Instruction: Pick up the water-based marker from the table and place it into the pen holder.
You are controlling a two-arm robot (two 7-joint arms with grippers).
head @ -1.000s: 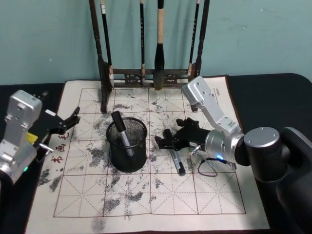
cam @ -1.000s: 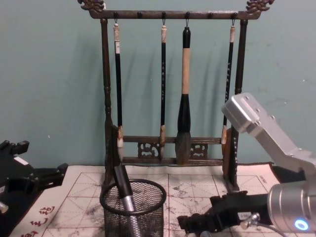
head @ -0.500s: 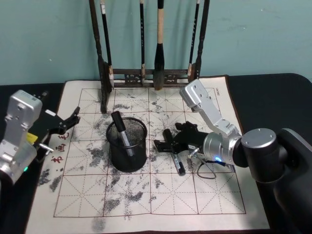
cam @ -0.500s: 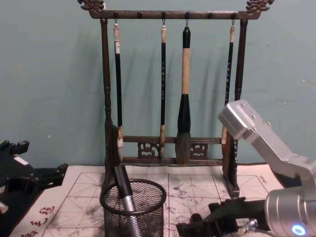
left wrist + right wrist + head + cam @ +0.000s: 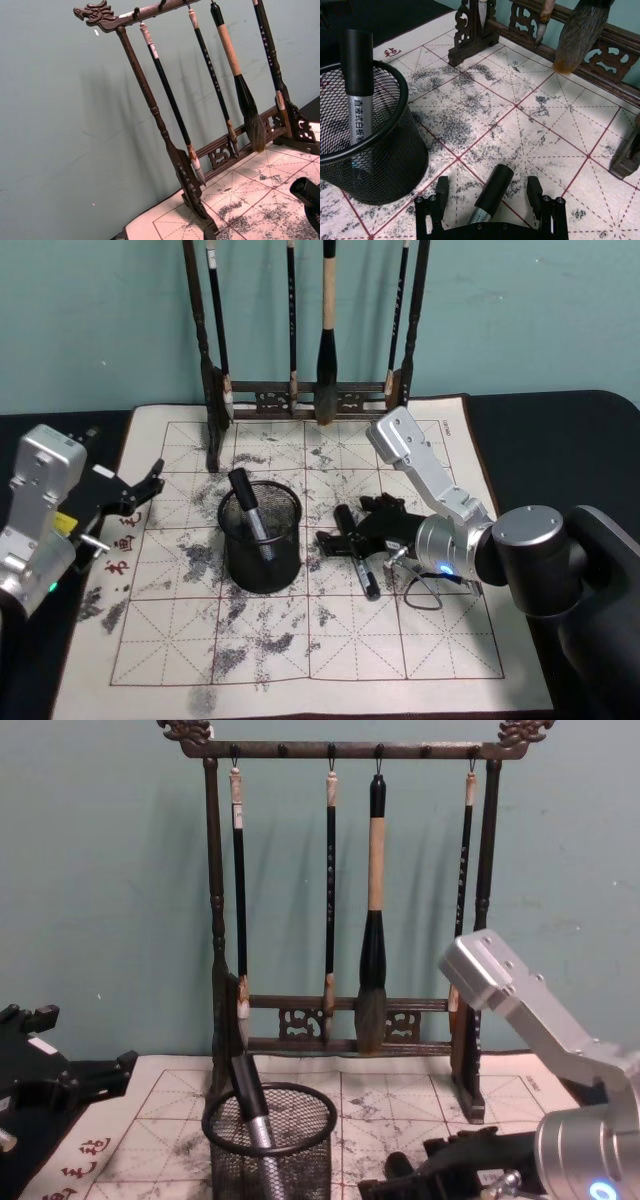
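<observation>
The right gripper (image 5: 336, 531) hangs low over the ink-stained practice mat (image 5: 260, 640), its jaws spread wide on either side of the water-based marker (image 5: 366, 578) and gripping nothing. The right wrist view shows the marker (image 5: 489, 196) lying flat on the mat between the two black fingers (image 5: 441, 187), with a clear gap on each side, its black cap pointing to the far side, toward the brush rack (image 5: 300, 395). The near end of the marker sticks out from under the gripper toward the near edge of the mat.

The marker lies just right of the pen holder (image 5: 262, 562), close to it but apart. The mesh cup stands upright at mid-mat and already has a second marker (image 5: 247, 506) leaning inside, its cap above the rim.

Compared with one second ago, the right arm has sunk and drawn slightly nearer. In the chest view its silver housing sits lower against the rack, and the gripper (image 5: 415, 1175) is down at the bottom edge. The marker on the mat has not moved, and neither has the pen holder.

The left gripper (image 5: 148, 483) is parked at the mat's left edge, well away from the marker, where it was a second ago.
</observation>
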